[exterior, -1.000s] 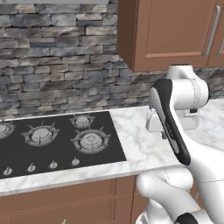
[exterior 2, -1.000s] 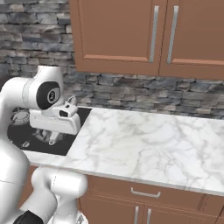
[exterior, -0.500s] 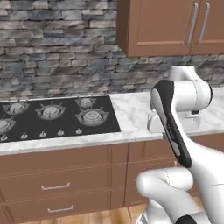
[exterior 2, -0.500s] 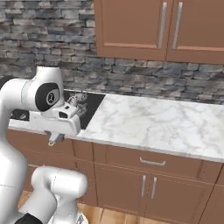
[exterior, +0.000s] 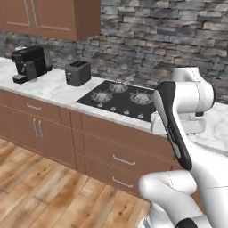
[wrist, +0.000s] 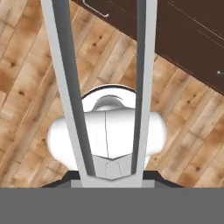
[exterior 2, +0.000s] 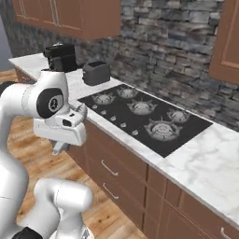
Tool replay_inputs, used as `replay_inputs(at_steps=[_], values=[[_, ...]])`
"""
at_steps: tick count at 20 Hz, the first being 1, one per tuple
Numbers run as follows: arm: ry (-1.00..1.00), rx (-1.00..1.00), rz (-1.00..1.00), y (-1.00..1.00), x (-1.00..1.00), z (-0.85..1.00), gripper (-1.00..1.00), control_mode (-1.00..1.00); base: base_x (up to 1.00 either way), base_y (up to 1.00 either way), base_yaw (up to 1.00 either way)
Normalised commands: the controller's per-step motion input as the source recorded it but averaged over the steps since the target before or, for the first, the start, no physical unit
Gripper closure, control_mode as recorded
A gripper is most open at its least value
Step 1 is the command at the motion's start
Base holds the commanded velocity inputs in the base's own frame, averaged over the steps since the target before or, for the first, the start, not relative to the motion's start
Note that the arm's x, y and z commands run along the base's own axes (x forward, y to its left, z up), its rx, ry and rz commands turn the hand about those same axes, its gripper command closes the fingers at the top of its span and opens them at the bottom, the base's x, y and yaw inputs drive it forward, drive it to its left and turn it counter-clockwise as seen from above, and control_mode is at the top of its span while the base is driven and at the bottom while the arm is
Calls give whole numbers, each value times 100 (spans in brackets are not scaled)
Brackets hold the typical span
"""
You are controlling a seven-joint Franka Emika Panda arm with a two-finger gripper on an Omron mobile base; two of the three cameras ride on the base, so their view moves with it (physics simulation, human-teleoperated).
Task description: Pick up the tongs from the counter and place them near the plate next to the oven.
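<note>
In the left base view the white arm fills the right of the frame; the counter (exterior: 58,89) crosses the middle with its black cooktop (exterior: 122,100), a toaster (exterior: 78,72) and a coffee machine (exterior: 30,62) at upper left. In the right base view the gripper (exterior 2: 58,148) hangs at centre left, before the cabinets. In the hand view the gripper's fingers run from bottom centre to the top edge as two grey bars, open and empty above the wood floor (wrist: 26,78).
</note>
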Motion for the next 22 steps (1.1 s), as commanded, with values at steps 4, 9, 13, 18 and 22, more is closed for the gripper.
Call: replay_inputs(at_steps=[4,9,13,18,22], values=[[0,0,0,0,0,0,100,100,0,0,82],[0,0,0,0,0,0,100,100,8,19,60],[0,0,0,0,0,0,100,100,27,55,68],[0,0,0,0,0,0,100,100,45,38,79],[0,0,0,0,0,0,100,100,52,22,80]])
